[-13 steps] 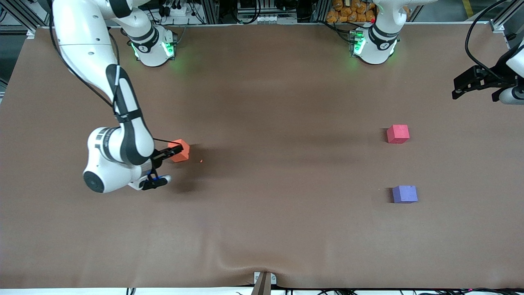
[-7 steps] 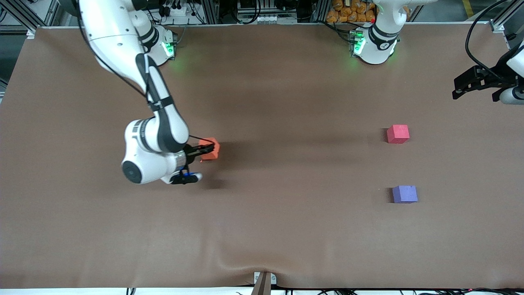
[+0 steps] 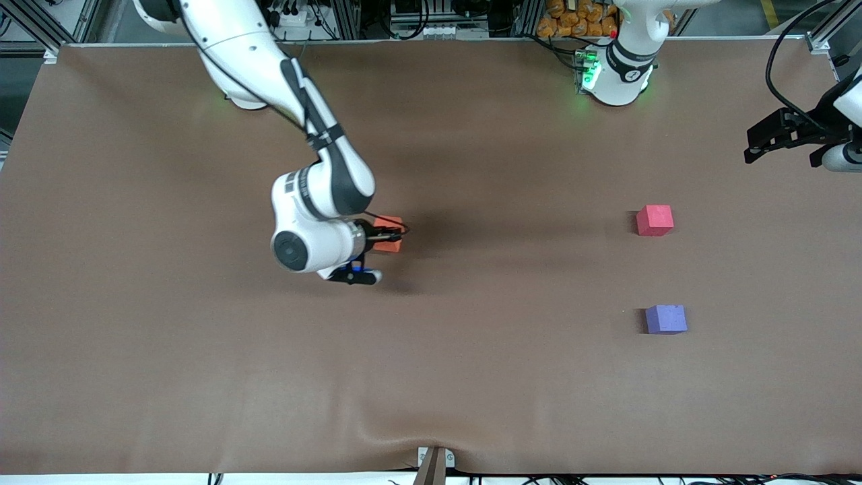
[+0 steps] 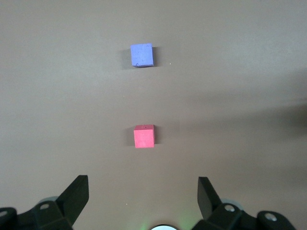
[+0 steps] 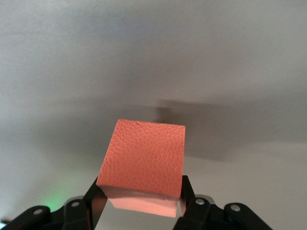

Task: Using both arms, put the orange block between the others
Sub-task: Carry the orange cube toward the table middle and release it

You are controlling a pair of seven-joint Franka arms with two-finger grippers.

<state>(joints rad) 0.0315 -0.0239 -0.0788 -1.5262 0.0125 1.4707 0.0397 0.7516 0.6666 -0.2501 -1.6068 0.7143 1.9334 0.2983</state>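
The orange block (image 3: pixel 388 236) (image 5: pixel 144 160) sits between the fingers of my right gripper (image 3: pixel 396 234) (image 5: pixel 140 197), which is shut on it low over the table's middle. The red-pink cube (image 3: pixel 654 220) (image 4: pixel 144 136) and the purple-blue cube (image 3: pixel 666 319) (image 4: pixel 142 55) rest apart toward the left arm's end, the purple-blue one nearer the front camera. My left gripper (image 3: pixel 751 152) (image 4: pixel 143 192) hangs open and empty over that end of the table, waiting.
The brown table cover (image 3: pixel 471 377) has a wrinkle by the front edge, where a small metal bracket (image 3: pixel 434 462) sticks up. Cables and a pile of orange items (image 3: pixel 572 17) lie past the arm bases.
My right arm has carried the orange block from the right arm's end toward the table's middle. The left arm and both other cubes have stayed put.
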